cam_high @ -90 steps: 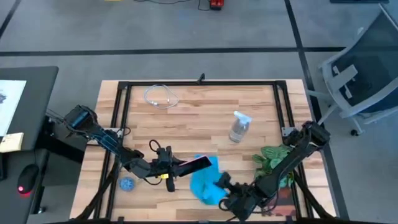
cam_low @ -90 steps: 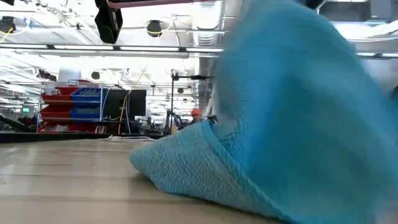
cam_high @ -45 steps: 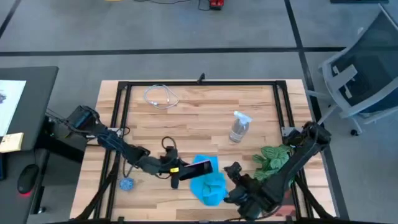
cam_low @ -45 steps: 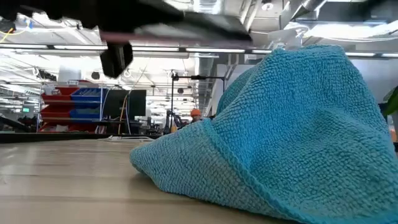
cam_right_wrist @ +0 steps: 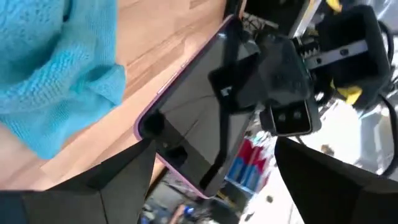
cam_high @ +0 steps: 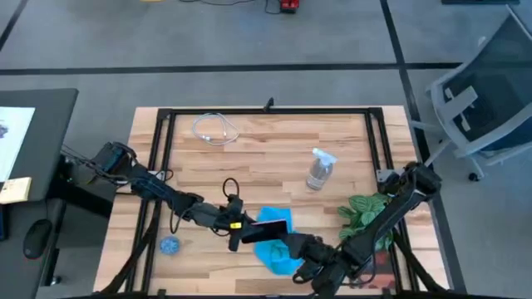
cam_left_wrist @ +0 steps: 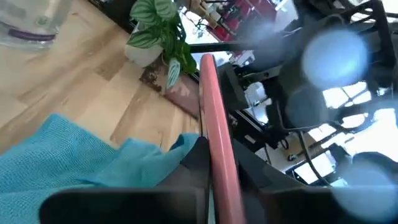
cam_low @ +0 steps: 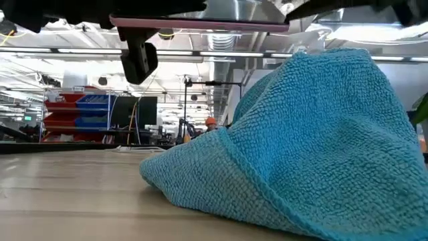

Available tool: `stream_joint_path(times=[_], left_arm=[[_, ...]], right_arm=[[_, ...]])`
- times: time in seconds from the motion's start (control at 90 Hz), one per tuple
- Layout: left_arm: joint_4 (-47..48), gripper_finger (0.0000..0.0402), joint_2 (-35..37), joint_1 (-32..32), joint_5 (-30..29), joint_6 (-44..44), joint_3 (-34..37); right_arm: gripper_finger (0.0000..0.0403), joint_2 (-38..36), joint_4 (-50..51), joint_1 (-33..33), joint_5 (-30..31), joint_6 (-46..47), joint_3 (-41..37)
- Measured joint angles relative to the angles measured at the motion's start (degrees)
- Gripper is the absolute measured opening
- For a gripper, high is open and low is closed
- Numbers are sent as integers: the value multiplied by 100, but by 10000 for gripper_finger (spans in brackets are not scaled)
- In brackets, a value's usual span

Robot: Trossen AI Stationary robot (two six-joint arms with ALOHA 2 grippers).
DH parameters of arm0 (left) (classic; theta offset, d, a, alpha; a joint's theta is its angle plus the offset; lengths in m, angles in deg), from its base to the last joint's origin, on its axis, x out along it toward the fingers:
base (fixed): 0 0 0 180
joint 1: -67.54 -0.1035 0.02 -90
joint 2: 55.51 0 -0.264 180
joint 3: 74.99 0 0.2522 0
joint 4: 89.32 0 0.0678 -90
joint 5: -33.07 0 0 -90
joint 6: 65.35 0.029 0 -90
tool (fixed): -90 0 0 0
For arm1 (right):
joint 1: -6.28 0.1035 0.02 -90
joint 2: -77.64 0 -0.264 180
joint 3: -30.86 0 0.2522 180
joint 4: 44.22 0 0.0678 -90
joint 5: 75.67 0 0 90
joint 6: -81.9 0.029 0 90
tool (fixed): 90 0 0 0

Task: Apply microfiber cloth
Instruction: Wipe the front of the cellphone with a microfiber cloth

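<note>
Your left gripper (cam_high: 243, 232) jaws clamp the phone (cam_high: 268, 227); right gripper (cam_high: 301, 252) jaws spread empty. Microfiber cloth (cam_high: 278, 249): soft, light; pinch its raised fold.

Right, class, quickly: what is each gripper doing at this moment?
Left gripper: shut on the phone, holding it above the microfiber cloth.
Right gripper: open, empty, beside the cloth and facing the phone's screen.

You had a sky-blue microfiber cloth (cam_high: 278, 251), a black phone (cam_high: 268, 227) edged in pink, a green-leaved plant (cam_high: 366, 213), and what looked like a blue disc (cam_high: 169, 245).
</note>
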Motion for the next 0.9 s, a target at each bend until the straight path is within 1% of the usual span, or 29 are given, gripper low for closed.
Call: stream_joint_path(times=[0.111, 0.278, 0.356, 0.433, 0.522, 0.578, 0.656, 0.7, 0.778, 0.9], left_arm=[[13, 11, 0, 3, 26, 2, 4], [78, 11, 0, -1, 37, 0, 4], [117, 11, 0, -1, 38, -11, 4], [77, 11, 2, 1, 181, -25, -12], [-7, 11, 11, 29, 256, -22, -20], [-59, 11, 11, 12, 284, 9, -20], [-90, 11, 11, 1, 224, 16, -20], [-92, 11, 11, 3, 227, 17, -20], [-94, 11, 11, -1, 235, -5, -18], [-107, 11, 11, -6, 237, -24, -18]], right_arm=[[317, 0, -506, -6, -11, -410, -201], [317, 0, -356, -22, 4, -417, -205], [317, 0, -226, 19, 232, -384, -205], [317, 0, 134, 104, 405, -115, -203], [317, 13, 471, 182, 344, 483, -210], [317, 13, 474, 213, 338, 667, -211], [317, 11, 251, 226, 325, 700, -210], [317, 11, -53, 207, 311, 669, -210], [317, 11, -682, 142, 278, 333, -210], [313, 11, -1021, -6, -119, -13, -210]])
